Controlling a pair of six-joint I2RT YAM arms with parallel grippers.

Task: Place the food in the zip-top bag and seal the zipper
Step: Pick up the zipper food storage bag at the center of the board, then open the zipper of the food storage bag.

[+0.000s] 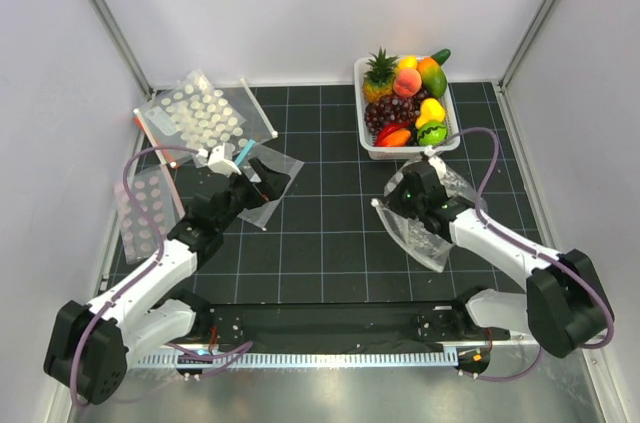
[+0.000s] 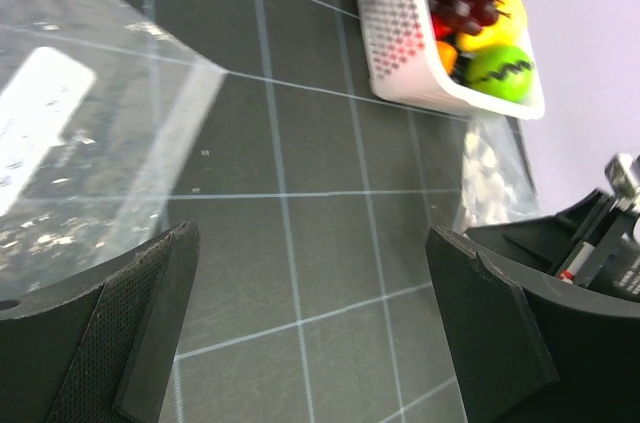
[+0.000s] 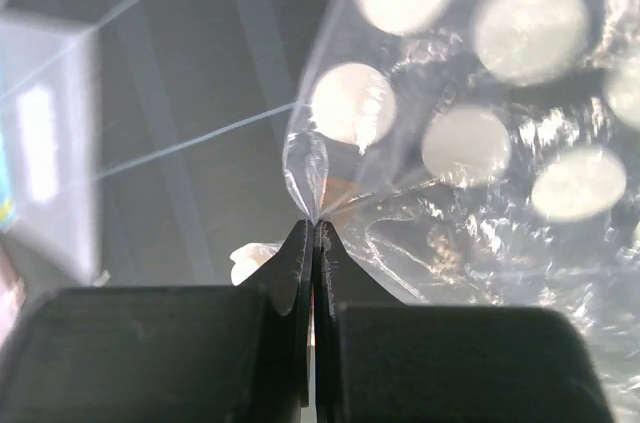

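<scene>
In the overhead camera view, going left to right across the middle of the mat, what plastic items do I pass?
The flat dotted sheet → plain clear bag with blue strip → dotted zip-top bag.

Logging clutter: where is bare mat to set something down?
Bare: mat centre between left gripper and right gripper, up to the basket. Crowded: left edge with dotted sheets, plain clear bag; right side, zip-top bag.

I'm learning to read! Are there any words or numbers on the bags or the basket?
No words or numbers can be read here.
white patch on the clear bag: too blurred to read.
zip-top bag: only white dots, no letters.
white basket: only little holes.
</scene>
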